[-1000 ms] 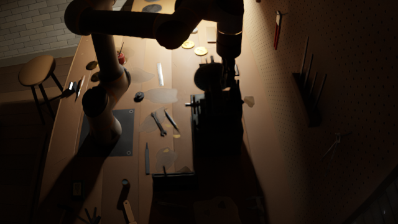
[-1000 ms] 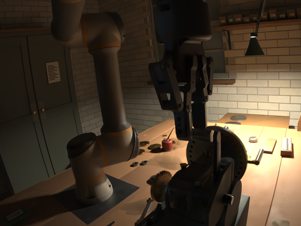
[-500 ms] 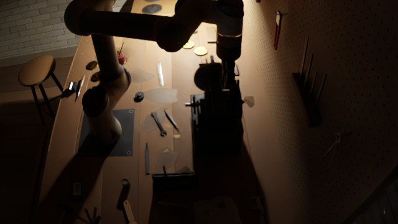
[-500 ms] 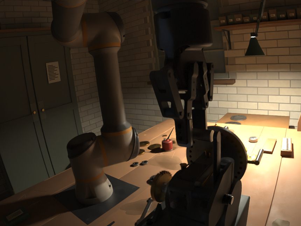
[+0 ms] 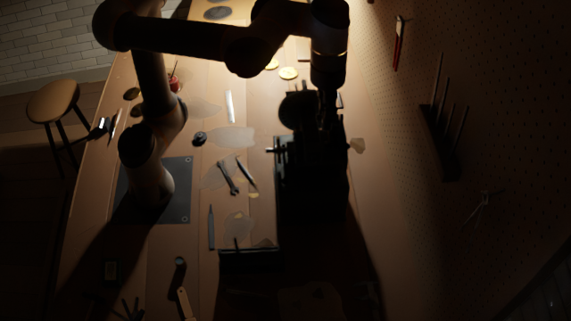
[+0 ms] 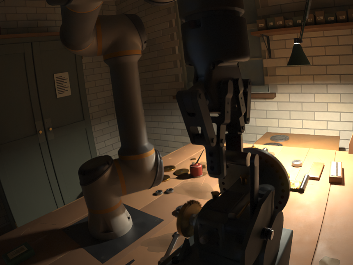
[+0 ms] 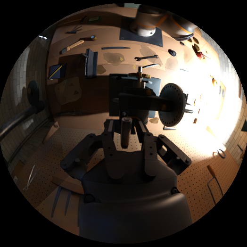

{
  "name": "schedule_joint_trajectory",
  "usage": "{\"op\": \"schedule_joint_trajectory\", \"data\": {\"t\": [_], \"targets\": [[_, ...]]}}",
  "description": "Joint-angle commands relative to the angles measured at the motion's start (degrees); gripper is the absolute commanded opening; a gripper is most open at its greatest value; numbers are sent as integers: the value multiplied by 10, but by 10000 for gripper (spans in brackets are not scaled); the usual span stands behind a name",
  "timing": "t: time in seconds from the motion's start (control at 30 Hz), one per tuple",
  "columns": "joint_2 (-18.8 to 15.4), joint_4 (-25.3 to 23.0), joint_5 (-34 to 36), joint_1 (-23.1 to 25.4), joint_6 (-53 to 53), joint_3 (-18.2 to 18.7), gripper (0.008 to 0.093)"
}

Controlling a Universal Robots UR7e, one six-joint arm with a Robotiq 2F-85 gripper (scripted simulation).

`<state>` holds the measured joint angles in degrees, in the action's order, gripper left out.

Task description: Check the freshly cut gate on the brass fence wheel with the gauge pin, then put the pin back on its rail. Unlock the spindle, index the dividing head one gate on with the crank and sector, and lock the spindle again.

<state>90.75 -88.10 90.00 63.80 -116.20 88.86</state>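
Note:
A short dark lever handle (image 7: pixel 125 132) with a rounded tip stands up from the dividing head (image 7: pixel 134 99) between the fingers of my gripper (image 7: pixel 125 134), which is open and holds nothing. The gripper (image 6: pixel 222 162) hangs straight down over the head's top, just behind the round index plate (image 6: pixel 265 177) with its ring of holes. The brass fence wheel (image 6: pixel 187 218) sits on the spindle at the head's near end. The index plate's crank handle (image 6: pixel 301 184) sticks out on the lit side. I cannot make out the gauge pin or its rail in the shadow.
The pegboard wall (image 5: pixel 446 133) with hanging tools stands close behind the dividing head. A spanner (image 5: pixel 227 177), a file (image 5: pixel 210 227) and a red pot (image 6: pixel 195 169) lie on the bench (image 5: pixel 214 133). My arm's base (image 6: pixel 106 218) stands on a grey mat.

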Motion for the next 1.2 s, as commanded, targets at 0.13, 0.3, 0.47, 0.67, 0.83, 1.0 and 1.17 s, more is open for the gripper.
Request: {"op": "schedule_joint_trajectory", "data": {"t": [0.13, 0.3, 0.47, 0.67, 0.83, 1.0, 1.17], "targets": [[0, -1, 0, 0, 0, 1, 480], [0, -2, 0, 0, 0, 1, 480], [0, -2, 0, 0, 0, 1, 480], [0, -2, 0, 0, 0, 1, 480], [0, -2, 0, 0, 0, 1, 480], [0, -2, 0, 0, 0, 1, 480], [0, -2, 0, 0, 0, 1, 445]]}}
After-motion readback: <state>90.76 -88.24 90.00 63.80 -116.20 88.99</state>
